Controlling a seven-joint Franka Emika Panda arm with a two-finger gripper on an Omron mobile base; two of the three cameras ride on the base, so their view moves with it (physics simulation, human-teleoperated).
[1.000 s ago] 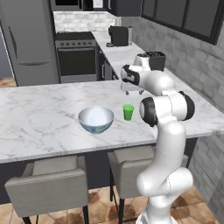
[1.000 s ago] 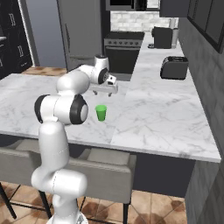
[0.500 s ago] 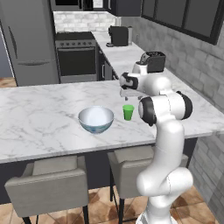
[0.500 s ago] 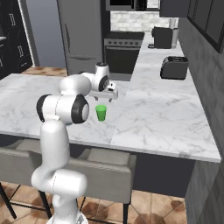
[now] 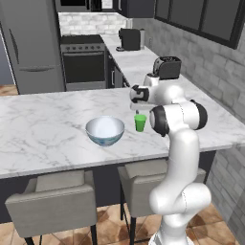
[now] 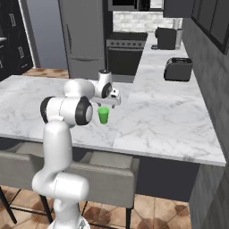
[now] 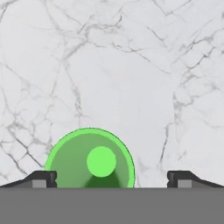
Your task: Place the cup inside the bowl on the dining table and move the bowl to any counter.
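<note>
Claw (image 7: 112, 177) spread wide, hovering just above the small tapered green cup (image 5: 140, 122) on the veined marble worktop (image 5: 43, 129); round white-inside bowl (image 5: 105, 130) near the cup.

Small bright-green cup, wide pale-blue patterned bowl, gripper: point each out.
cup (image 5: 140, 123), left base view, its side wall.
bowl (image 5: 105, 131), left base view, white inside.
gripper (image 7: 112, 178), hand view, midway between the tips.

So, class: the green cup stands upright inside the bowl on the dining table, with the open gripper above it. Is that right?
Not quite. The cup stands upright on the dining table beside the bowl, not inside it, as the left base view shows. The open gripper is above the cup.
</note>
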